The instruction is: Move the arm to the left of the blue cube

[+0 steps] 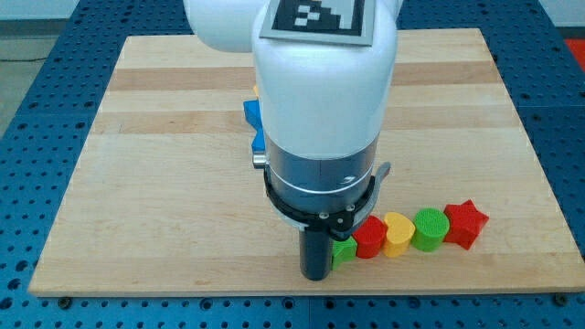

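The blue cube (253,123) shows only as a blue edge at the view's middle left; the white arm (320,100) hides most of it. My tip (316,275) rests on the board near the view's bottom, well below the blue cube and slightly to its right. It sits just left of a small green block (344,249), touching or nearly touching it.
A row of blocks runs to the right of the tip along the board's lower part: the green block, a red block (370,237), a yellow block (398,234), a green cylinder (430,228), and a red star (466,223). The wooden board's bottom edge (302,288) is close below the tip.
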Controlling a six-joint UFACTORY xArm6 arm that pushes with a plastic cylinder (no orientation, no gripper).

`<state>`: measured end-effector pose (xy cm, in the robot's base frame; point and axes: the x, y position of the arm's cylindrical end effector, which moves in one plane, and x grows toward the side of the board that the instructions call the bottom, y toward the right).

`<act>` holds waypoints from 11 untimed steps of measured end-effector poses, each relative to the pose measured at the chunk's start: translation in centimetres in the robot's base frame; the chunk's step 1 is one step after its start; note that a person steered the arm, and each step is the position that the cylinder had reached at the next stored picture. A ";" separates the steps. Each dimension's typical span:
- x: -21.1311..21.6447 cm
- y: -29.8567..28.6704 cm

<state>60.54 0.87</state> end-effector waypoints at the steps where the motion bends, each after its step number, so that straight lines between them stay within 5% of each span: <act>1: -0.2 0.3; 5: -1.6 -4.8; 11: -17.7 -11.8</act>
